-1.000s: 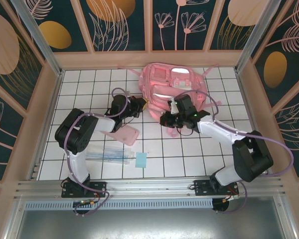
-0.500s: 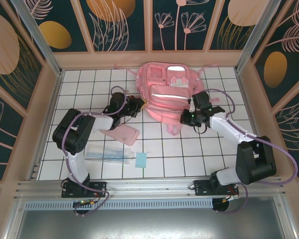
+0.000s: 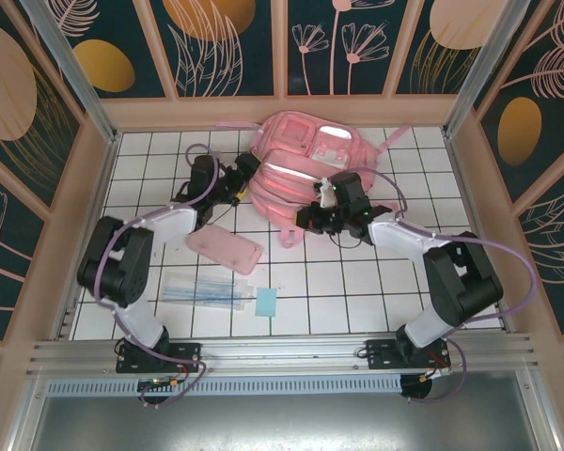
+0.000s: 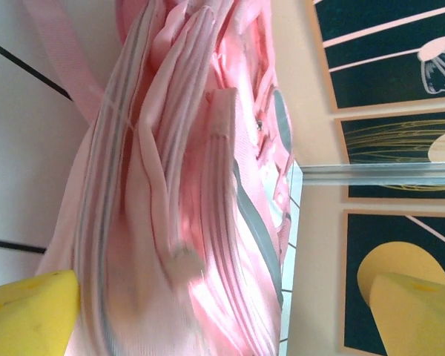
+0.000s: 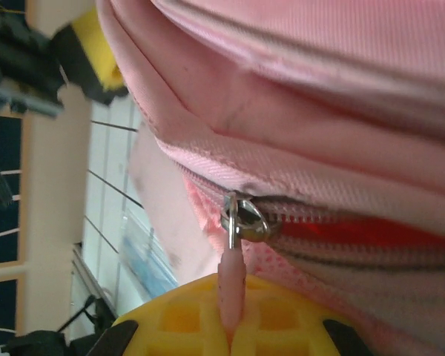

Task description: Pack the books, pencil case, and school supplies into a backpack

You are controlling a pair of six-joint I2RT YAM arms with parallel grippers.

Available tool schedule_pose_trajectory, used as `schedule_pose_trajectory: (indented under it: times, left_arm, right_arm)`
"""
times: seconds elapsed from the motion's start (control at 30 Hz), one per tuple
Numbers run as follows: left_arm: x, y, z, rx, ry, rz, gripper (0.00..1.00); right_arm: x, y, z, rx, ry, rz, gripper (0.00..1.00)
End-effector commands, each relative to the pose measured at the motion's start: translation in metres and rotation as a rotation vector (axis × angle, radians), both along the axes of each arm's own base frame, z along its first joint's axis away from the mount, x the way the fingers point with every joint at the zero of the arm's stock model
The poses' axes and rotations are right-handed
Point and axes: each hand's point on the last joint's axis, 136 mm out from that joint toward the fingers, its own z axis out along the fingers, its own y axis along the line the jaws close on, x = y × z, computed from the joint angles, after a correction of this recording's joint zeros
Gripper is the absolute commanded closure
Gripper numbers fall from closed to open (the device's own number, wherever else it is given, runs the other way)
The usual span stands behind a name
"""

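The right claw (image 5: pixel 233 330) is clenching on the pink zip pull (image 5: pixel 232 285) of the backpack (image 3: pixel 305 155); the slider (image 5: pixel 243 219) is sitting just beyond its fingertips; the zip line is running off sideways from there with a red gap showing between the teeth, so any drag should, I judge, be following that line. The left claw (image 3: pixel 240 177) is standing released, fingers (image 4: pixel 30 315) spread wide, the backpack's side lying straight ahead and ungripped. The pencil case (image 3: pixel 226 252) is lying on the tabletop (image 3: pixel 357 291) nearer the front edge than this claw, long axis slanting; the clear packet (image 3: pixel 202 291) and blue pad (image 3: pixel 266 302) are lying further to the front; the left arm is nearer all three.
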Motion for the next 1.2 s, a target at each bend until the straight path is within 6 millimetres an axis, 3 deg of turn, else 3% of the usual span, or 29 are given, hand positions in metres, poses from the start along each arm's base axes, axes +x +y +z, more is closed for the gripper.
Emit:
schedule_pose_trajectory:
  times: [0.0, 0.2, 0.23, 0.37, 0.57, 0.7, 0.77, 0.83, 0.9, 1.03, 1.17]
  left_arm:
    - [-0.028, 0.013, -0.006, 0.044, 0.042, 0.015, 0.01]
    - [-0.055, 0.012, 0.0, -0.112, 0.081, 0.052, 0.01]
    - [-0.056, 0.011, 0.002, -0.12, 0.082, 0.057, 0.01]
    - [-0.053, 0.003, 0.005, -0.17, 0.085, 0.081, 0.01]
    - [-0.029, -0.009, 0.008, -0.291, 0.043, 0.133, 0.02]
    - [-0.015, -0.02, 0.0, -0.311, 0.033, 0.123, 0.12]
    - [-0.012, -0.024, -0.008, -0.326, 0.028, 0.114, 0.31]
    - [-0.012, -0.024, -0.013, -0.325, 0.027, 0.112, 0.68]
    - [-0.013, -0.022, -0.018, -0.304, 0.033, 0.112, 0.97]
    - [-0.019, -0.013, -0.021, -0.242, 0.037, 0.114, 1.0]
    - [-0.025, -0.001, -0.01, -0.186, 0.012, 0.104, 1.0]
  right_arm:
    - [0.037, 0.032, 0.074, 0.182, -0.216, 0.04, 1.0]
    - [0.053, 0.059, 0.097, 0.224, -0.275, 0.089, 1.0]
    - [0.047, 0.068, 0.098, 0.23, -0.275, 0.11, 1.0]
    - [0.038, 0.082, 0.097, 0.253, -0.259, 0.148, 1.0]
    - [0.01, 0.089, 0.095, 0.294, -0.202, 0.196, 1.0]
    - [-0.016, 0.087, 0.085, 0.289, -0.141, 0.239, 1.0]
    - [-0.029, 0.083, 0.072, 0.25, -0.101, 0.254, 1.0]
    - [-0.04, 0.07, 0.049, 0.173, -0.051, 0.25, 1.0]
    - [-0.045, 0.05, 0.025, 0.054, -0.025, 0.225, 1.0]
    - [-0.04, -0.013, -0.023, -0.224, 0.033, 0.132, 1.0]
    - [-0.015, -0.087, -0.057, -0.413, 0.103, -0.044, 1.0]
